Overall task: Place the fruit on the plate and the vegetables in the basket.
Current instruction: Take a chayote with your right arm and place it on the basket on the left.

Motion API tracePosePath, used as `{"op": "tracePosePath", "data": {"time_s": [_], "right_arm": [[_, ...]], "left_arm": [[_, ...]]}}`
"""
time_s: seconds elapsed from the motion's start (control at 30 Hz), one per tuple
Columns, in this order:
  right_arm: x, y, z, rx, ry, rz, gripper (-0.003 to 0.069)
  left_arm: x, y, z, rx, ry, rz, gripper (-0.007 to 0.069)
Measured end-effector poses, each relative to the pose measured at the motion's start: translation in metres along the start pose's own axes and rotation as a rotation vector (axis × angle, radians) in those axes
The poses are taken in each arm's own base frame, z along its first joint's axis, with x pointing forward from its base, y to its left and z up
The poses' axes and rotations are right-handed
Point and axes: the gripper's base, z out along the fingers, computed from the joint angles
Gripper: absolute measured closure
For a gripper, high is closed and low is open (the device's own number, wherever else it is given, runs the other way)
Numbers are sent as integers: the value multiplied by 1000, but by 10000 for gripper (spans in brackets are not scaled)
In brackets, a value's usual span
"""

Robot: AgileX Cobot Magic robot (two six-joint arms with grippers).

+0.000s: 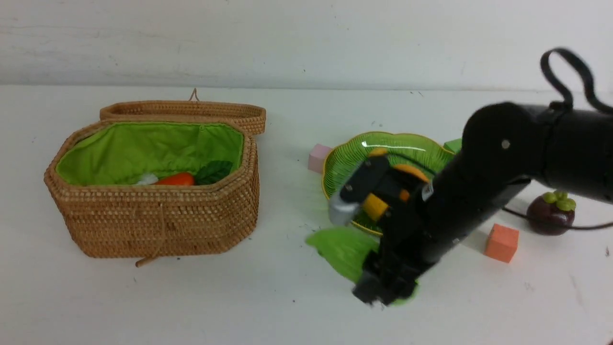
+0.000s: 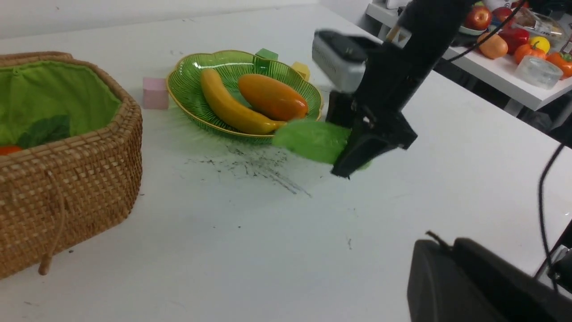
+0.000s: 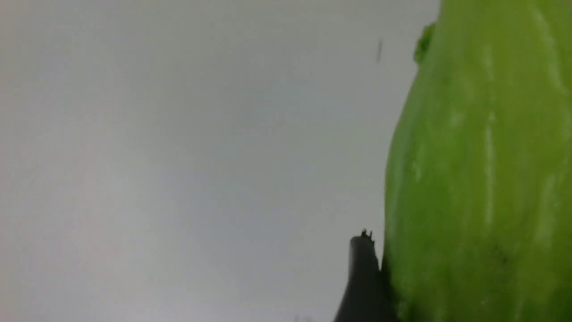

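Note:
The light green ridged gourd (image 1: 342,249) lies low over the table in front of the plate (image 1: 407,146). My right gripper (image 1: 380,292) holds the gourd, and one finger (image 3: 364,277) presses its side (image 3: 478,179). On the plate (image 2: 187,85) lie the banana (image 2: 228,105) and the mango (image 2: 272,96). The mangosteen (image 1: 550,213) stands on the table at the right. The basket (image 1: 158,215) is open at the left, with the carrot (image 1: 177,179), the white radish (image 1: 146,179) and green leaves inside. My left gripper (image 2: 440,246) is shut and empty, off to the side.
A pink cube (image 1: 319,158) sits left of the plate, a green cube (image 1: 452,145) behind it and an orange cube (image 1: 501,243) near the mangosteen. A yellow cube (image 2: 301,69) is by the plate's rim. A side table (image 2: 514,67) with other produce stands beyond the table's edge.

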Motion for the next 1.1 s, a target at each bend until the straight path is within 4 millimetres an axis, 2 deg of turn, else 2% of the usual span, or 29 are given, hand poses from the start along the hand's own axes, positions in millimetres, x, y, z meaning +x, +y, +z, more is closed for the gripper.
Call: {"op": "tracePosePath", "data": {"time_s": [0.07,0.23,0.27,0.33,0.4,0.47,0.57,0.73,0.8,0.97,1.1], "right_arm": [[-31,5,-15,50,-134,-41,215],[-98,5,-29,106,-379,-84,215],[-103,3,-25,101,-387,-79,215],[-130,-2,-19,96,-457,-76,215],[-140,-6,-13,90,-479,-70,215],[-159,-13,5,87,-524,-80,216],[-176,-16,24,108,-575,-127,216],[-189,-14,53,125,-620,-173,216],[-189,-15,69,139,-622,-191,216],[-187,-22,93,182,-637,-184,216],[-187,-26,101,207,-652,-172,183]], "left_arm": [[0,1,0,-13,-2,13,587],[-2,7,0,-80,-17,32,586],[-2,8,0,-87,-19,29,586],[-4,13,-1,-144,-39,5,586],[-5,16,-2,-179,-51,-9,586],[-7,23,-3,-250,-84,-20,586],[-10,30,-6,-337,-120,-17,586],[-13,39,-10,-438,-150,-25,586],[-13,41,-11,-461,-154,-39,586],[-10,43,-11,-486,-132,-60,585],[-9,43,-12,-494,-123,-63,585]]}}
